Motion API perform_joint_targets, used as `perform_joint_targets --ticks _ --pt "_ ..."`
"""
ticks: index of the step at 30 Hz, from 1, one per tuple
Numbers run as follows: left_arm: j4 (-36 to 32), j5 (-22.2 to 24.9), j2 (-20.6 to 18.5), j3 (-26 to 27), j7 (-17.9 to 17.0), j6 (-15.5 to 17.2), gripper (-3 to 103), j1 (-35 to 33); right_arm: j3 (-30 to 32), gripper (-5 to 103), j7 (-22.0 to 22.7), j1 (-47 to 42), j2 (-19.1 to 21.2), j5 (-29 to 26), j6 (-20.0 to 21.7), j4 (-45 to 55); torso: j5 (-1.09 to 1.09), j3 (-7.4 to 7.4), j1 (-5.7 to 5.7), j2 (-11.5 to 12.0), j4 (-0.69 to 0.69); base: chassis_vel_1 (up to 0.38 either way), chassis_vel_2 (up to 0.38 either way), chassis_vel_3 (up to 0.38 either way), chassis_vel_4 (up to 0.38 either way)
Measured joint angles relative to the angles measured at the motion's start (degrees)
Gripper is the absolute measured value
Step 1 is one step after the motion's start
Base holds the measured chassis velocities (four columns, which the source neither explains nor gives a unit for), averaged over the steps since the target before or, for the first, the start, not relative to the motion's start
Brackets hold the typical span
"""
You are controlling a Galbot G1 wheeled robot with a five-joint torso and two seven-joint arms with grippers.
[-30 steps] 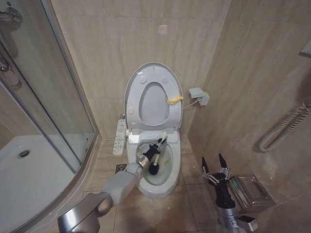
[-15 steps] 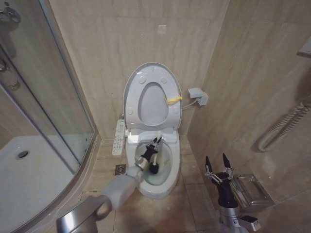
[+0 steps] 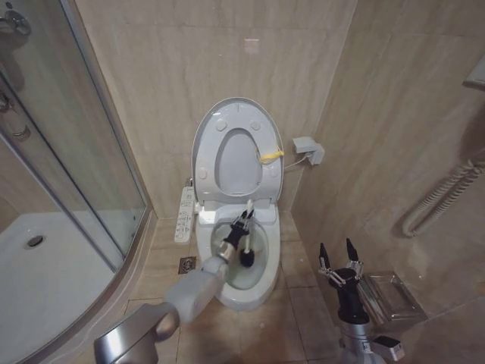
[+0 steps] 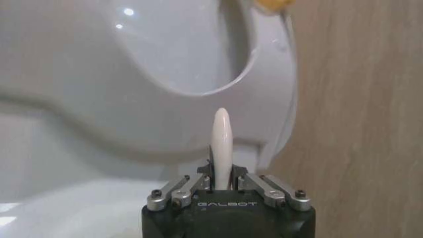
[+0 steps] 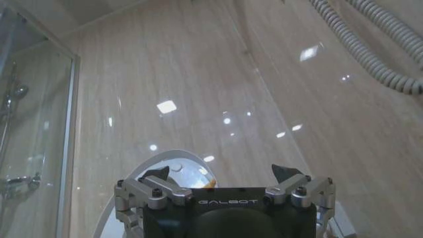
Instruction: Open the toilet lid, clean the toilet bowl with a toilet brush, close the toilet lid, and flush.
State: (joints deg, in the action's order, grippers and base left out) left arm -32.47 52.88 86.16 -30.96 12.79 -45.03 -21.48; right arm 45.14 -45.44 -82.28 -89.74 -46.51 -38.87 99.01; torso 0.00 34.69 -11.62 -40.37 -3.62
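The toilet lid [image 3: 237, 163] stands raised against the wall with the ring seat [image 3: 236, 117] up in front of it and a yellow tag [image 3: 271, 157] at its edge. Below it the toilet bowl [image 3: 244, 287] is open. My left gripper [image 3: 241, 225] reaches over the bowl and is shut on the white handle [image 4: 221, 136] of the toilet brush. The dark bristle head [image 3: 247, 260] is down inside the bowl. My right gripper [image 3: 338, 252] hangs open and empty to the right of the toilet, above the floor, its fingers [image 5: 284, 173] spread apart.
A glass shower enclosure [image 3: 83, 152] with a white tray [image 3: 45, 280] takes up the left. A control panel [image 3: 184, 214] hangs on the toilet's left side. A wall box [image 3: 309, 149], a coiled hose [image 3: 443, 199] and a metal rack [image 3: 392, 296] are on the right.
The brush head has shifted a little to the right inside the bowl, and the handle's tip now shows above the left gripper. The right gripper has edged slightly right.
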Motion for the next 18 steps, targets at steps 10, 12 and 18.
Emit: perform_joint_targets --ticks 10,12,18 --pt "-1.22 4.51 1.12 -5.66 -4.29 -0.18 18 4.16 0.58 100 -0.68 2.2 -1.0 0.91 0.28 0.27 0.0 0.0 -0.01 0.0 -0.12 0.0 0.0 0.0 0.0" --pt "0.17 4.64 0.23 -6.5 -4.51 -0.18 18 2.96 0.53 100 -1.48 1.89 -1.59 0.96 -0.09 0.05 -0.01 0.0 -0.01 0.0 -0.08 0.0 0.0 0.0 0.0" --pt "0.69 3.83 -1.82 -5.86 -4.52 -0.21 18 1.0 0.1 100 -2.32 1.25 -2.05 1.41 -0.5 -0.19 0.03 -0.04 0.02 -0.03 0.01 0.0 0.0 0.0 0.0"
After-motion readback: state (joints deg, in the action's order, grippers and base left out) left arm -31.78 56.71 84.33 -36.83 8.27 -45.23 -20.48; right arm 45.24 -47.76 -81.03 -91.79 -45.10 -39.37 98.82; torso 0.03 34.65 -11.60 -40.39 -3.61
